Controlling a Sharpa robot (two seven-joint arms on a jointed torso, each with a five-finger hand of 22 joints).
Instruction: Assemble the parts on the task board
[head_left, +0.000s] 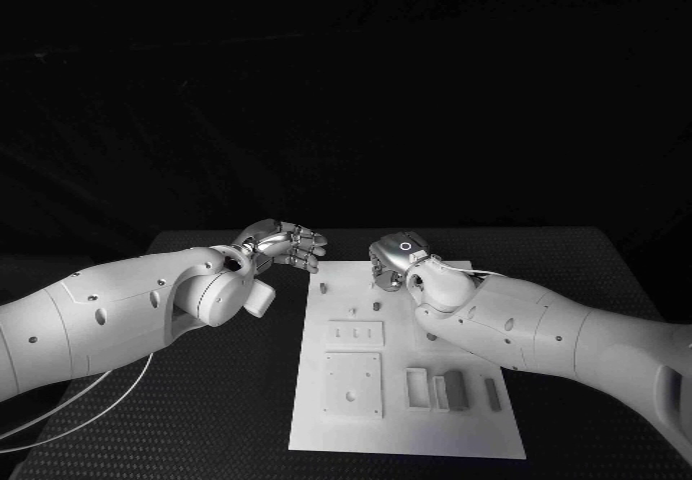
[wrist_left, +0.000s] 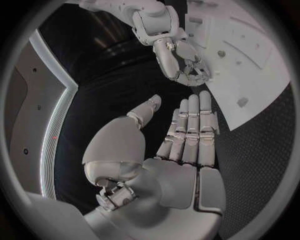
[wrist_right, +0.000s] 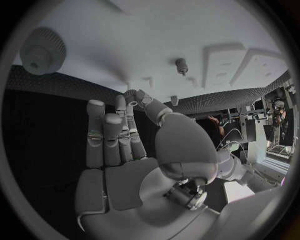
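The white task board (head_left: 325, 430) lies in the middle of the black table. It carries two square plates (head_left: 353, 385), a row of upright grey parts (head_left: 454, 390) and small pegs (head_left: 372, 306). My left hand (head_left: 284, 243) hovers just off the board's far left corner, fingers straight and thumb apart, holding nothing; the left wrist view shows this hand (wrist_left: 187, 135) with a bare palm. My right hand (head_left: 397, 258) hangs over the board's far edge, and in the right wrist view the hand (wrist_right: 115, 145) holds a small part between thumb and finger. A round knob (wrist_right: 42, 50) and a small peg (wrist_right: 181, 65) sit on the board (wrist_right: 156, 35).
Black textured table (head_left: 577, 270) surrounds the board, with bare room on both sides. A cable (head_left: 87, 405) loops below my left arm at the near left. My right hand (wrist_left: 184, 65) also shows in the left wrist view, fingers curved at the board's edge (wrist_left: 250, 60).
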